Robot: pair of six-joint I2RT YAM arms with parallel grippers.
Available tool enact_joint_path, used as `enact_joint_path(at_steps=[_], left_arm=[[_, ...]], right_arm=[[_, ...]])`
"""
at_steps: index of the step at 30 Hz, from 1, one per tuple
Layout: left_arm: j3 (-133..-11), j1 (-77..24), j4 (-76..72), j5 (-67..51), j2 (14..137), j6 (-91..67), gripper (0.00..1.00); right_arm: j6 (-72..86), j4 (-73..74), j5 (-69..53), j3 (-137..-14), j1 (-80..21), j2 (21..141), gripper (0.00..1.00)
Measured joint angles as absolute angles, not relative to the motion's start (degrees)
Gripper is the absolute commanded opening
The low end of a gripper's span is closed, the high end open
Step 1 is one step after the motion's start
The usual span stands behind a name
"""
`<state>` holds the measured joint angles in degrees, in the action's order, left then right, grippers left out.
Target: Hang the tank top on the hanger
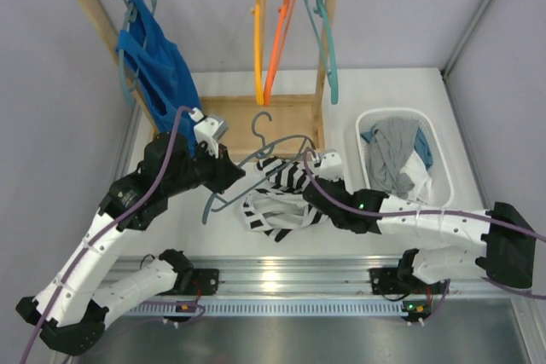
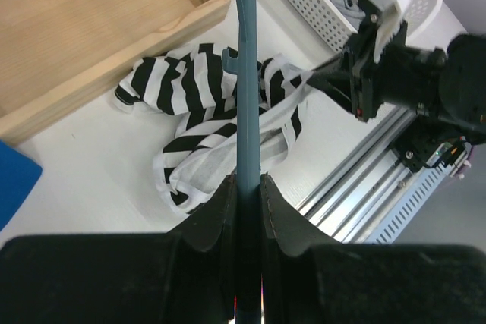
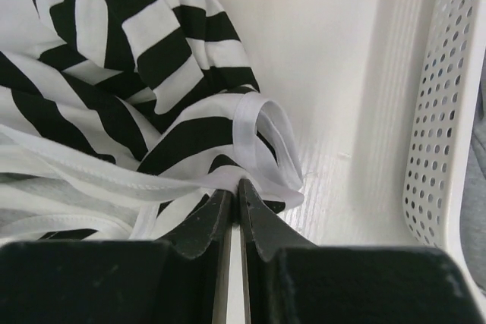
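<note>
White table (image 1: 384,91), and the striped tank top (image 1: 277,198) lies crumpled mid-table. The left fingers (image 2: 222,204) clamp the stiff hanger (image 2: 247,111) above it. The right fingers (image 3: 216,214) pinch a white strap edge, a sensible hold since the fabric looks soft, light and floppy.

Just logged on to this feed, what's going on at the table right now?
The left gripper is shut on the blue-grey hanger, holding it out over the tank top. The top lies crumpled on the table between the arms. The right gripper is shut on one of its white-edged straps, right beside the white basket. The top does not look threaded onto the hanger yet.
</note>
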<state>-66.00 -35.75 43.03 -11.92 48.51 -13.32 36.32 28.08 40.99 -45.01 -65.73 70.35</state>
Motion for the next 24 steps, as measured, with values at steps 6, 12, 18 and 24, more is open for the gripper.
enact_joint_path(at_steps=[6, 12, 18, 24], left_arm=[[-66.3, -35.8, 45.1, -15.2, 47.6, -13.0, 0.00], [-67.4, -35.8, 46.9, -17.3, 47.0, -12.3, 0.00], [-69.0, -35.9, 48.5, -19.2, 46.5, -11.7, 0.00], [-69.1, -35.9, 50.9, -21.2, 46.8, -10.9, 0.00]], right_arm=[[30.5, 28.4, 33.1, -49.7, -60.9, 70.3, 0.07], [27.3, 28.7, 27.3, -50.8, -56.4, 70.3, 0.09], [25.1, 29.1, 22.7, -52.0, -53.2, 71.1, 0.09], [23.7, 28.9, 18.6, -52.3, -49.3, 71.3, 0.08]])
